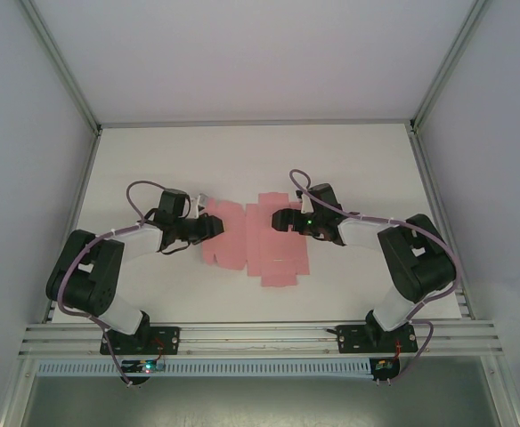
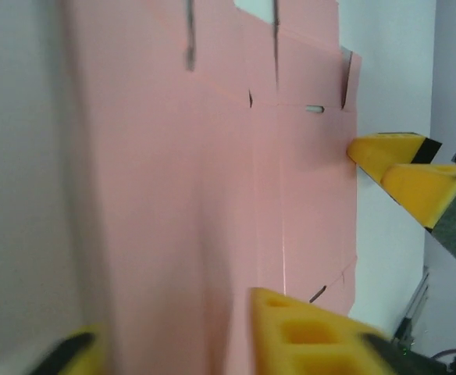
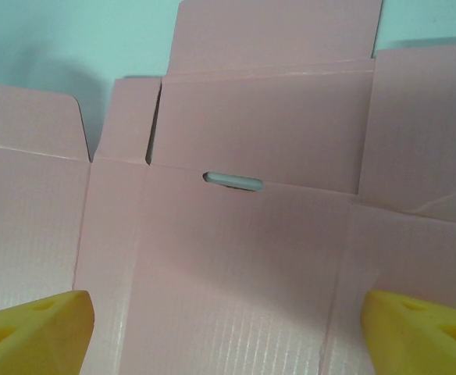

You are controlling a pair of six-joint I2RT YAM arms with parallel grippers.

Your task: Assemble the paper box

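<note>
The box [image 3: 244,266] is pale pink with fine ribbed lines, the fingers [image 3: 33,328] are bright yellow, the table [image 1: 242,151] is white, the arms [image 1: 91,276] are black with white sections, and the cables [image 1: 140,184] are purple.

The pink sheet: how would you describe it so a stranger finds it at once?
On the white table, between the left gripper and the right gripper, lies the pink sheet. It alone is pink: thin card cut with flaps and creases.
</note>
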